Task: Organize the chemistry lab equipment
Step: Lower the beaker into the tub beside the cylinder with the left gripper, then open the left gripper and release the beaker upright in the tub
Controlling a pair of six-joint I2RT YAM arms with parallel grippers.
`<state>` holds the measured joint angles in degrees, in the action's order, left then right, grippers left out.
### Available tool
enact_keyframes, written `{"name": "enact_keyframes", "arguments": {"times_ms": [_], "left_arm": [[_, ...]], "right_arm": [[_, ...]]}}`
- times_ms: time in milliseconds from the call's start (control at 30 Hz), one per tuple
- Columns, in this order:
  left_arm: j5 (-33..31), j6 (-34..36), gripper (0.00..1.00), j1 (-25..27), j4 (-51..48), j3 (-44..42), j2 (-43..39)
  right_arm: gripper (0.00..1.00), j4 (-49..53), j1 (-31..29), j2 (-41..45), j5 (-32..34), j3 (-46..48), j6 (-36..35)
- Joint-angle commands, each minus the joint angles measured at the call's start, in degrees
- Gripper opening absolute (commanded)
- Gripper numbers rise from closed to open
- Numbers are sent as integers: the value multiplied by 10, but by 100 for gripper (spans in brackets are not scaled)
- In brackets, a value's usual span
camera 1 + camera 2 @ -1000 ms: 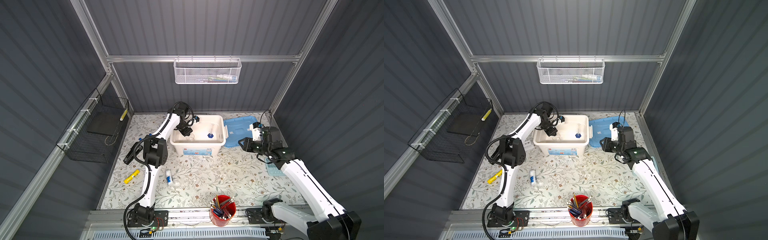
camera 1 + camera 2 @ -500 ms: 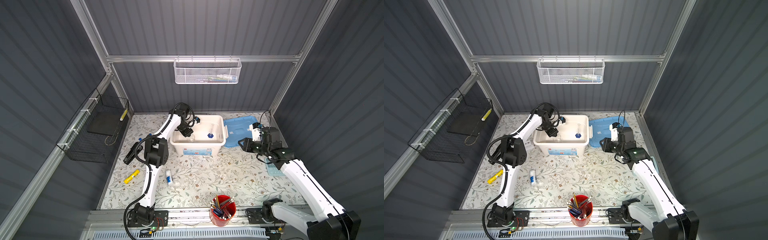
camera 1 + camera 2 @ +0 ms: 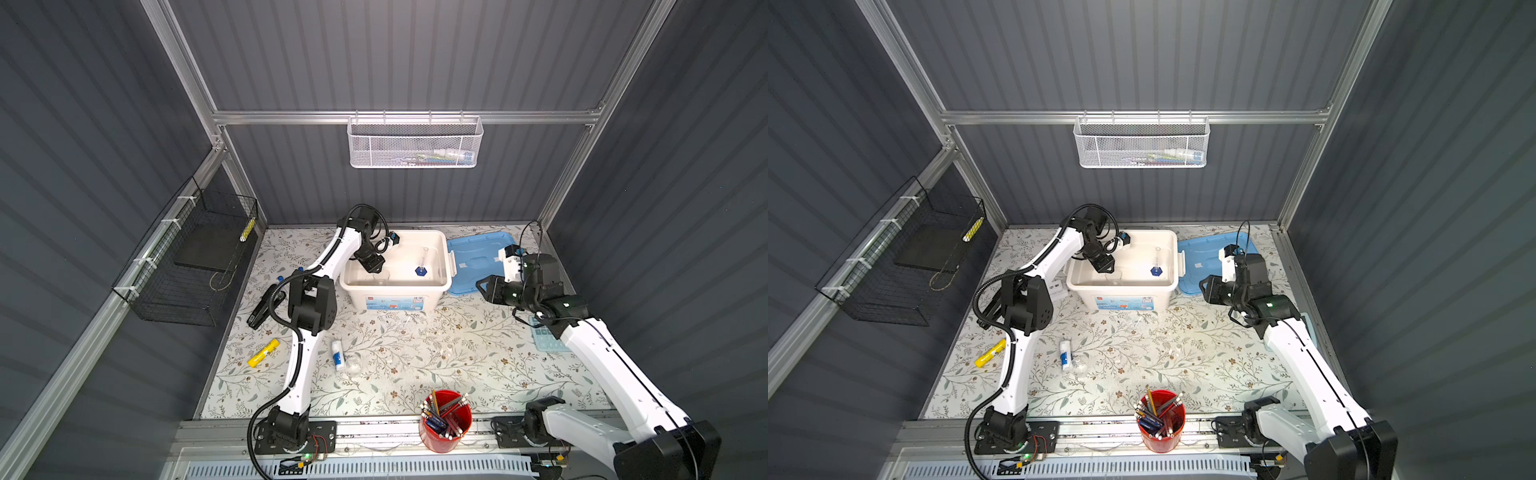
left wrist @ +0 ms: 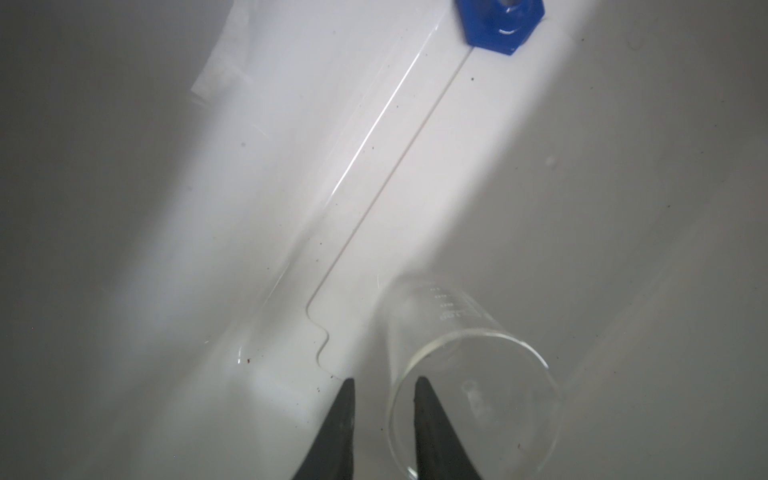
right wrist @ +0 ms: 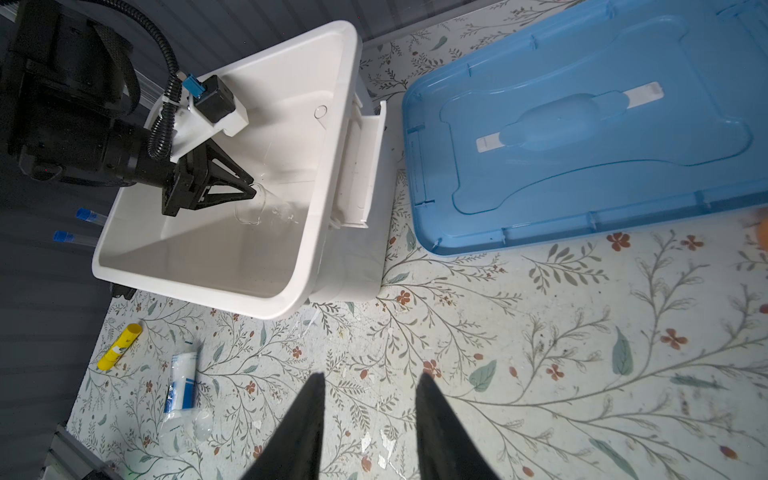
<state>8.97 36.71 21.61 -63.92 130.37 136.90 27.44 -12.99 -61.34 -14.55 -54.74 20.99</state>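
Observer A: Beaker (image 4: 465, 332) position, for the entry?

Observer B: Inside white bin (image 3: 395, 287), standing upright, mouth toward left gripper (image 4: 384, 380). Jaws slightly parted. Rim wall passes between the two fingertips, with a gap on each side as far as the wrist view shows. Not pinched.

Observer A: Measuring cylinder (image 3: 423, 259)?

Observer B: Same bin, upright on its blue hexagonal foot, toward the side nearest the blue lid (image 3: 478, 257). Apart from the beaker.

Observer A: Right gripper (image 5: 369, 376)?

Observer B: Released, fingers spread, nothing between them. It hangs over the floral table (image 3: 478, 353) in front of the lid, beside the bin.

Observer A: Glassware outside the bin?

Observer B: Two blue-capped tubes (image 5: 75, 226) lie on the table on the left arm's side of the bin. Round clear flask (image 3: 353, 365) lies just beside a white-and-blue tube (image 3: 338, 354), near the left arm. Other clear pieces sit in front of the bin, too faint to name.
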Motion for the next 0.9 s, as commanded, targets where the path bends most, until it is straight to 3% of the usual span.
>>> {"name": "enact_keyframes", "arguments": {"times_ms": [0, 867], "left_arm": [[3, 7, 28, 4, -10, 14, -2], [16, 7, 29, 9, -16, 23, -67]], "right_arm": [[38, -3, 1, 0, 2, 2, -2], [38, 5, 1, 10, 2, -4, -1]]}}
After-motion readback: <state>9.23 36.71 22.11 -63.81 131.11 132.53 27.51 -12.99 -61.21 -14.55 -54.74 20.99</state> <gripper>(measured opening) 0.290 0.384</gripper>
